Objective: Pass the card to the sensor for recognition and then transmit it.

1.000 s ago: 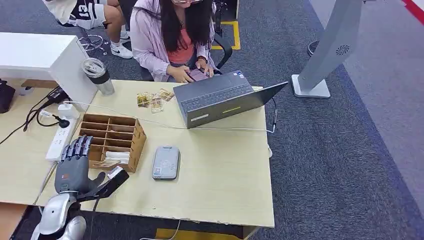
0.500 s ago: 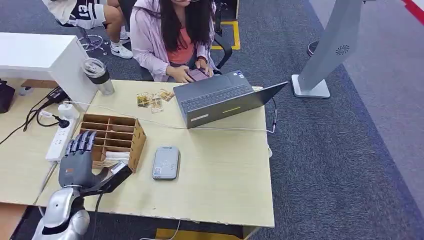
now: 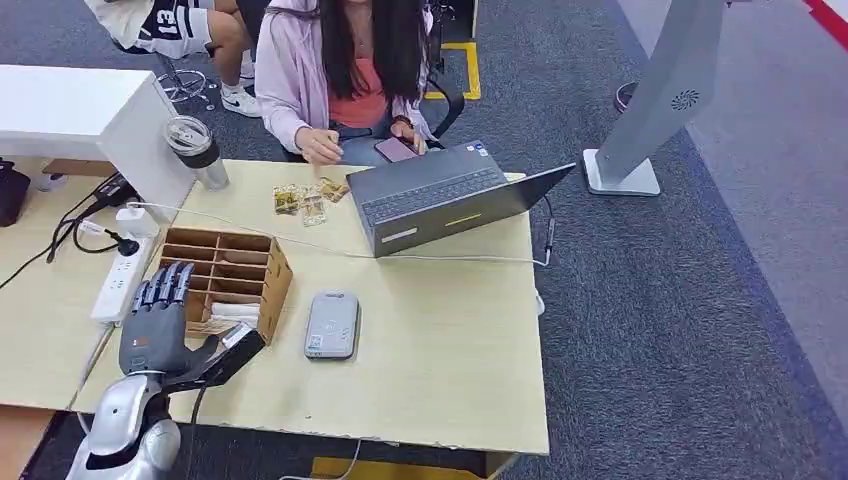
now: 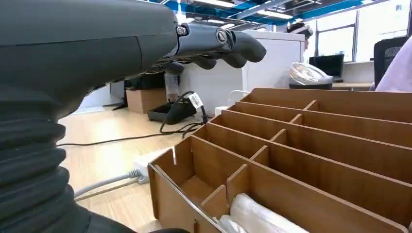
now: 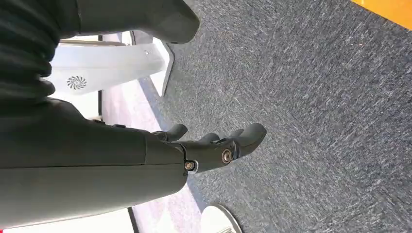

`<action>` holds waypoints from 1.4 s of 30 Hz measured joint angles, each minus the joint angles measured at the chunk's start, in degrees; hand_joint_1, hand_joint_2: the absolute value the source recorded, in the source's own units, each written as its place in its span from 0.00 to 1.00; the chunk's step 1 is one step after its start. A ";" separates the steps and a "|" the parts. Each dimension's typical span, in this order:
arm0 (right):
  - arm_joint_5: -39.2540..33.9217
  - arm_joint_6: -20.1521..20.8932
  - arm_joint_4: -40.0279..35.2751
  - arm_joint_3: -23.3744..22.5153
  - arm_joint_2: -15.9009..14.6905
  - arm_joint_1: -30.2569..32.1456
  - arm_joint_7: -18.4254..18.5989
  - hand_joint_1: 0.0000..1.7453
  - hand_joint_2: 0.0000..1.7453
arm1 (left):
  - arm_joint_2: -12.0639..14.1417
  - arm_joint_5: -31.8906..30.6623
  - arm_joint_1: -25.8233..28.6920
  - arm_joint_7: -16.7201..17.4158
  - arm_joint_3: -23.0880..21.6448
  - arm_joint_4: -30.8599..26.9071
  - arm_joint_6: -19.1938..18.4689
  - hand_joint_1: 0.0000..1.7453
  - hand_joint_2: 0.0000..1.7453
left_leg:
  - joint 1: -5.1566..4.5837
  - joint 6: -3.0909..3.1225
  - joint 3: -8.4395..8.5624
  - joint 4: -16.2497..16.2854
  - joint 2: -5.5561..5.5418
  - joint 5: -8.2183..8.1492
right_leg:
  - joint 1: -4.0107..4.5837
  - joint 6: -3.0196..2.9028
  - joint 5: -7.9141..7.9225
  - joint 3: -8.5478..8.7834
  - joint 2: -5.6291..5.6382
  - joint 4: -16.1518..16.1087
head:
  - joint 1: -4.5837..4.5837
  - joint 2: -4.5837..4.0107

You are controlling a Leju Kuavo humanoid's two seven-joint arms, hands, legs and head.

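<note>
Open grey laptop [image 3: 440, 195], lidded tumbler [image 3: 197, 152], white power strip [image 3: 118, 280], seated person [image 3: 340, 75] behind desk [image 3: 440, 370]

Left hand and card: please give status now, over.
Left hand open, over the box, holds nothing. Right hand empty, over carpet. Cards in box. Sensor beside box, nothing in the way.

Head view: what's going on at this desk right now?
The robot's left hand is raised, fingers apart, at the near end of the wooden organizer and holds nothing; the cards lie in the organizer's near compartment. The grey card sensor lies untouched beside the organizer. The right hand hangs over the carpet, empty. Across the desk a person sits by an open laptop.
</note>
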 joint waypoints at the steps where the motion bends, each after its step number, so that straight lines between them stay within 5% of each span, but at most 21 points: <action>1: 0.00 0.00 0.00 -0.02 0.00 -0.01 0.00 0.00 1.00 | 0.00 0.00 0.00 0.00 0.00 0.00 0.00 0.00 1.00 | 0.00 0.00 0.00 0.00 0.00 0.00 | 0.00 0.00 0.00 0.00 0.00 0.00 | 0.00 0.00; 3: 0.00 0.00 0.00 -0.02 0.00 -0.01 0.00 0.00 1.00 | 0.00 0.00 0.00 0.00 0.00 0.00 0.00 0.00 1.00 | 0.00 0.00 0.00 0.00 0.00 0.00 | 0.00 0.00 0.00 0.00 0.00 0.00 | 0.00 0.00; 4: 0.00 0.00 0.00 -0.02 0.00 -0.01 0.00 0.00 1.00 | 0.00 0.02 0.00 0.00 0.00 0.00 0.00 1.00 1.00 | 0.00 0.00 0.00 0.00 0.00 0.00 | 0.00 0.00 0.00 0.00 0.00 0.00 | 0.00 0.00; 42: 2.54 0.15 0.00 -1.57 0.00 -0.05 -0.79 0.00 1.00 | 1.25 3.08 -1.67 -2.12 0.00 0.02 -1.44 1.00 1.00 | 0.00 0.00 0.00 0.00 0.00 0.00 | 0.00 0.00 0.00 0.01 0.00 0.00 | 0.00 0.00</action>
